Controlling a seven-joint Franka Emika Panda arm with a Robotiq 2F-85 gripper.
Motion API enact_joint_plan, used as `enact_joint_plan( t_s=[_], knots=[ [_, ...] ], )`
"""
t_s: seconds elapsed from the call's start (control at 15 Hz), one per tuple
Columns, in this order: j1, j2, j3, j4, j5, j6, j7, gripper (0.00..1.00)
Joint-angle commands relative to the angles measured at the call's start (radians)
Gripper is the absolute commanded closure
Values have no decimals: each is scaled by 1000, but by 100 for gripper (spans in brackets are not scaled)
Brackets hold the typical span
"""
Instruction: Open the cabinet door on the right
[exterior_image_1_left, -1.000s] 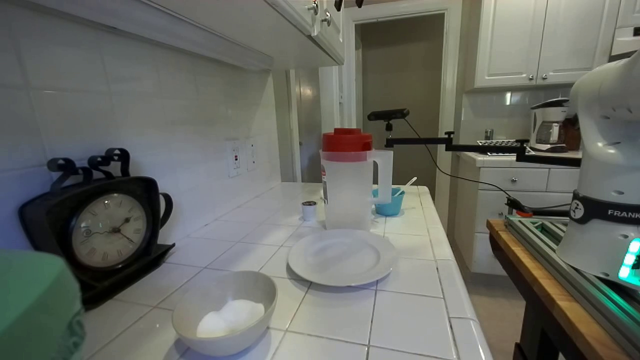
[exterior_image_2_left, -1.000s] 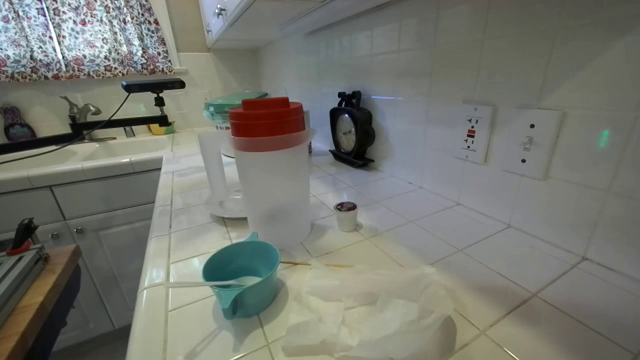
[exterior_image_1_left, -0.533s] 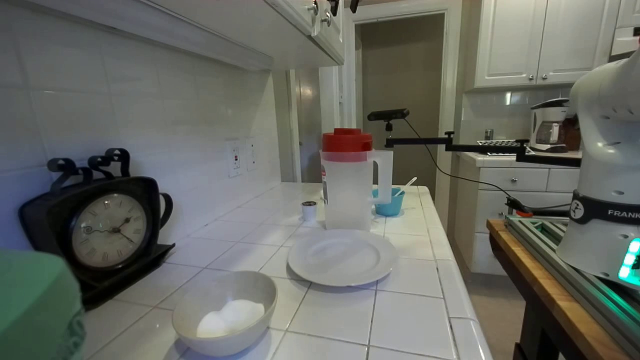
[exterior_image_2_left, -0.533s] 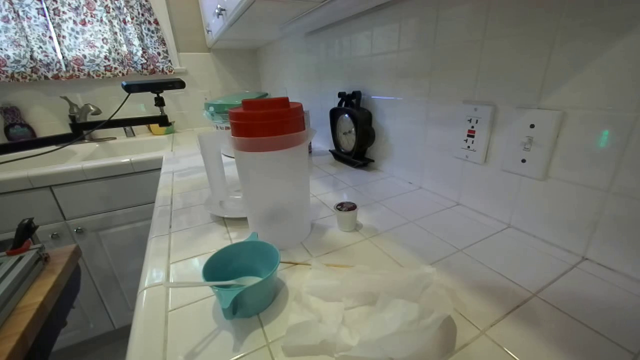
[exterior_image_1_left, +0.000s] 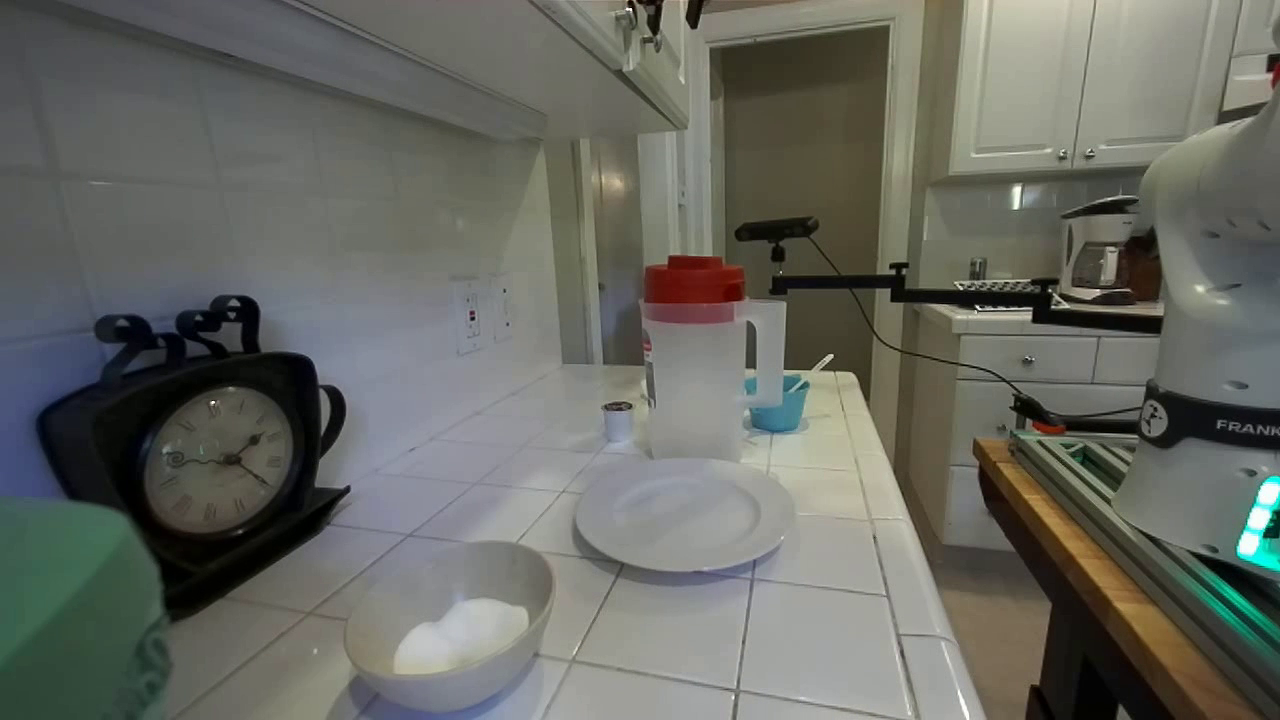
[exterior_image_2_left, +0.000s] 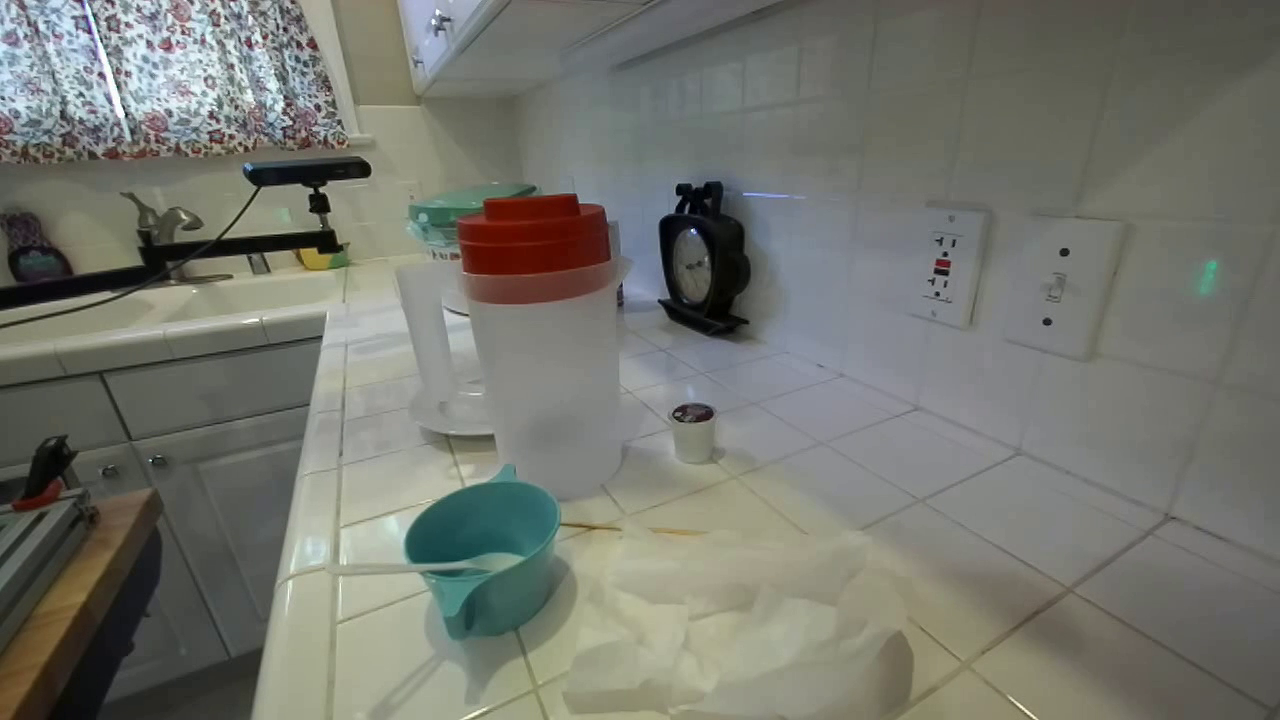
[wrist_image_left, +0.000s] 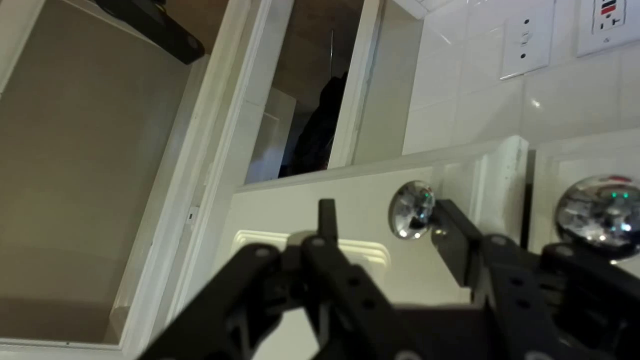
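Note:
The white cabinet door (wrist_image_left: 280, 210) fills the middle of the wrist view. It shows nearly edge-on from below in an exterior view (exterior_image_1_left: 665, 75). Its round, shiny metal knob (wrist_image_left: 412, 210) is near the lower corner and also shows in an exterior view (exterior_image_1_left: 653, 43). The door looks closed against the cabinet. My gripper (wrist_image_left: 385, 215) is open in front of the door. The knob appears between the fingertips, close to the right one; I cannot tell whether they touch. In an exterior view only the dark fingertips (exterior_image_1_left: 674, 14) show at the top edge.
A second knob (wrist_image_left: 597, 217) is on the neighbouring door, right beside my right finger. Below, the counter holds a red-lidded pitcher (exterior_image_1_left: 697, 360), a plate (exterior_image_1_left: 685, 515), a bowl (exterior_image_1_left: 450, 625) and a black clock (exterior_image_1_left: 200, 460). A camera arm (exterior_image_1_left: 900, 290) extends above the counter's edge.
In an exterior view the fingertips have moved left and slightly down, closer to the cabinet doors and knobs. The fingers stay apart. The door and the counter objects have not moved.

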Motion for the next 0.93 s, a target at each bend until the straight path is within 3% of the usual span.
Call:
enact_joint_plan(
  t_s=[0.0, 0.6, 0.87],
  knots=[
    [19, 31, -15, 35, -13, -9, 25, 46],
    [17, 41, -19, 36, -21, -8, 36, 54],
    [19, 40, -26, 32, -16, 14, 37, 51]
  ],
)
